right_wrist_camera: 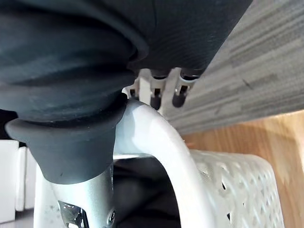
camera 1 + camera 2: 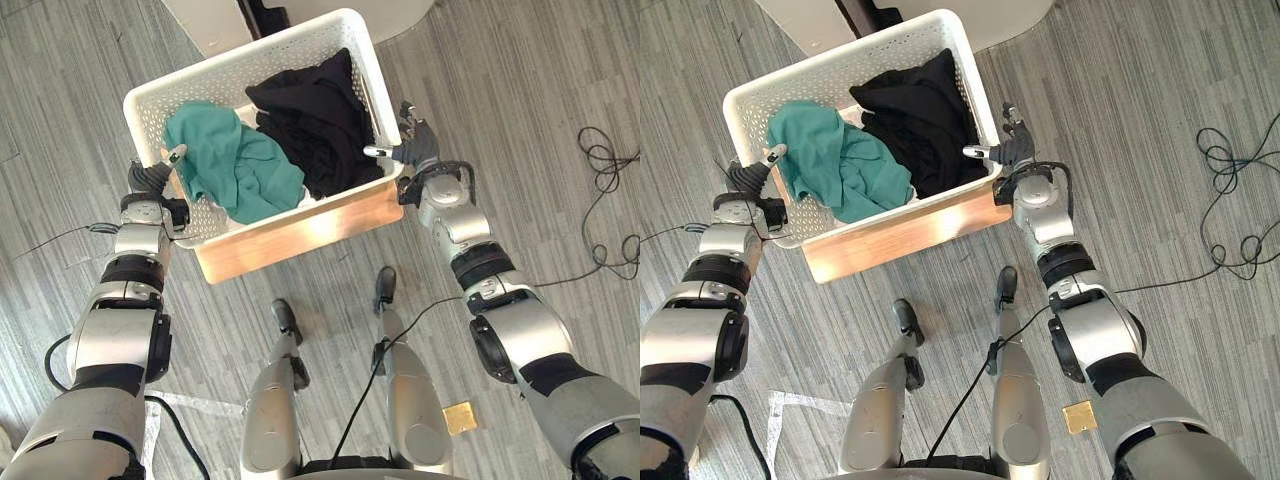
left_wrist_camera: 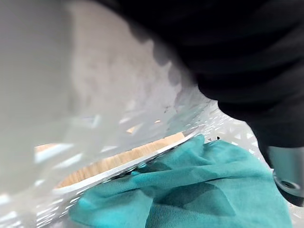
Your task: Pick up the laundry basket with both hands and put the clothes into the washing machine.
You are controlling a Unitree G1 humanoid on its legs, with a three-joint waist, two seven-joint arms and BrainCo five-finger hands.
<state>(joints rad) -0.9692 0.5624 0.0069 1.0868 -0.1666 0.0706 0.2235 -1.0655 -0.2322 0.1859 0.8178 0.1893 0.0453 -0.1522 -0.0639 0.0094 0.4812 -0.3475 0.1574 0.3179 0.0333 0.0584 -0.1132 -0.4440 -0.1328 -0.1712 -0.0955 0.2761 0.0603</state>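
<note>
White laundry basket (image 2: 240, 57) lies btwn hands, long axis across; right hand (image 2: 418, 148) clamps rim, left hand (image 2: 150, 180) at opp. end, grip unclear.

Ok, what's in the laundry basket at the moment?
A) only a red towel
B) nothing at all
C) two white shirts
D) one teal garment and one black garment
D: the laundry basket holds a teal garment on the robot's left side and a black garment next to it on the right.
</note>
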